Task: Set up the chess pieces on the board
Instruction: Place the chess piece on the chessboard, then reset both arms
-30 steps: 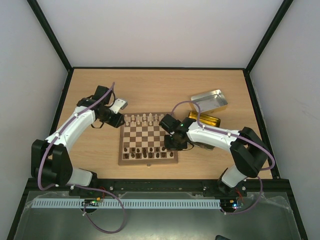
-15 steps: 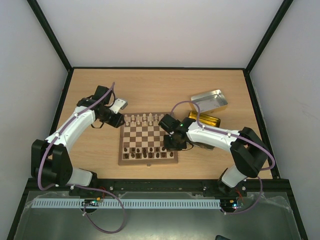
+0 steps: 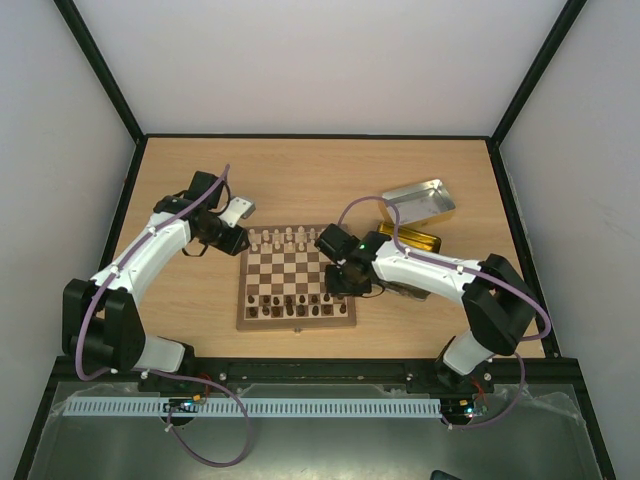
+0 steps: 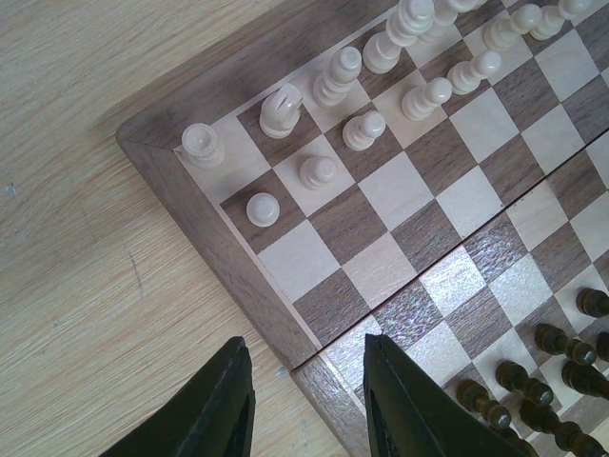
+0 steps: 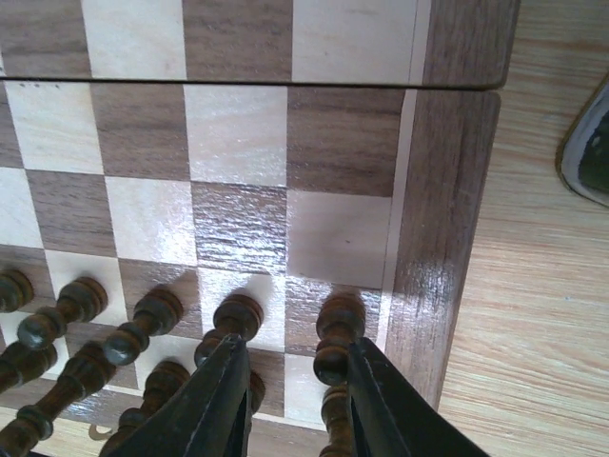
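Note:
The board lies mid-table, cream chess pieces along its far rows and dark brown chess pieces along its near rows. My left gripper hangs over the board's far-left corner. In the left wrist view it is open and empty over the board's edge, with cream pieces beyond. My right gripper is over the board's near-right part. In the right wrist view it is open, low among dark pieces, with a dark pawn just inside its right finger.
A silver tin and a gold-toned tin stand right of the board, close behind my right arm. A dark rim shows at the right edge of the right wrist view. Black frame posts bound the table.
My right gripper has shifted a little toward the far side over the board's right part. The left arm has not moved.

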Available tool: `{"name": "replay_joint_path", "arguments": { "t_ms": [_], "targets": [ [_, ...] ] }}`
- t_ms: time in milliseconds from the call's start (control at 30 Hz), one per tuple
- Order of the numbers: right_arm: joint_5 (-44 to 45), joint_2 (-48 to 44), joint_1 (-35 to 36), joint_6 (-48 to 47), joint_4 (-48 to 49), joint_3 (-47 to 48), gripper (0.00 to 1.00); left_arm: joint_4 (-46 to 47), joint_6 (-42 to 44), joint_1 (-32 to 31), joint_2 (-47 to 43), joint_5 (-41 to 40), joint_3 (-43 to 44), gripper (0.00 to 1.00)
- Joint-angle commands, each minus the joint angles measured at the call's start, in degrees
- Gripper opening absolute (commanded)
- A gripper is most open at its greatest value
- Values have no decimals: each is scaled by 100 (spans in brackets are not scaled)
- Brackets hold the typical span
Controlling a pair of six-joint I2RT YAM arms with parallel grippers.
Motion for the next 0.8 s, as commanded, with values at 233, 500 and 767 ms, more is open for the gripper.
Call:
{"name": "replay_joint_path", "arguments": {
  "t_ms": [233,500,767],
  "targets": [
    [694,51,33,-190,-817,759,27,-28,52,-34,-16,16,31,33],
    [1516,-488,-360,-386,-1822,1766,54,-121,99,-113,-120,-152,68,35],
    [1759,-1259,-782,-434,-2188,1767,74,-285,295,-600,-540,-627,-75,46]
  ]
}}
